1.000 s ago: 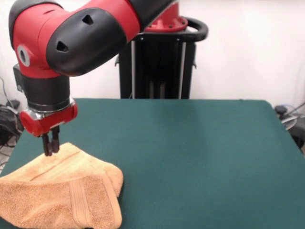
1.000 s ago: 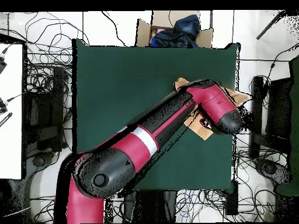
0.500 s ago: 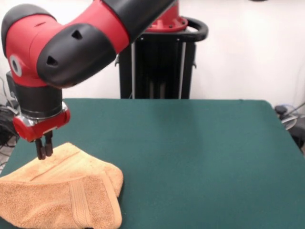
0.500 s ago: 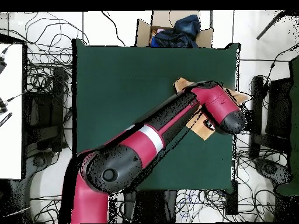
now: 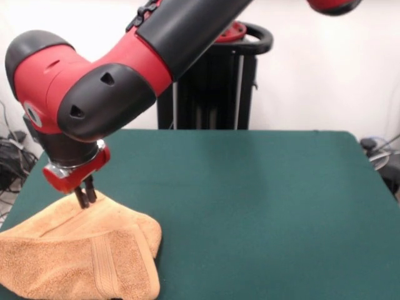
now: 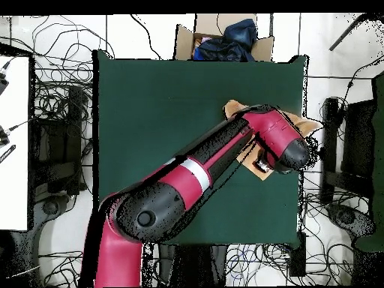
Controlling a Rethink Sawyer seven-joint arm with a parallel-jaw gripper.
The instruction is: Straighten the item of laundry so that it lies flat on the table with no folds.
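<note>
You had one towel (image 5: 81,253) on the green counter (image 5: 262,206) — bunched and folded at the front view's near-left corner, a woven band showing on its near flap. One arm reached over it, its single gripper (image 5: 85,198) tilted, the two fingers (image 5: 81,199) close together with their tips at the towel's far edge. In the overhead view the arm hid most of the towel (image 6: 234,108).

Peach-tan towel (image 5: 75,250) with woven bands, dark green table (image 5: 262,206), red-and-black arm (image 5: 112,75).
</note>
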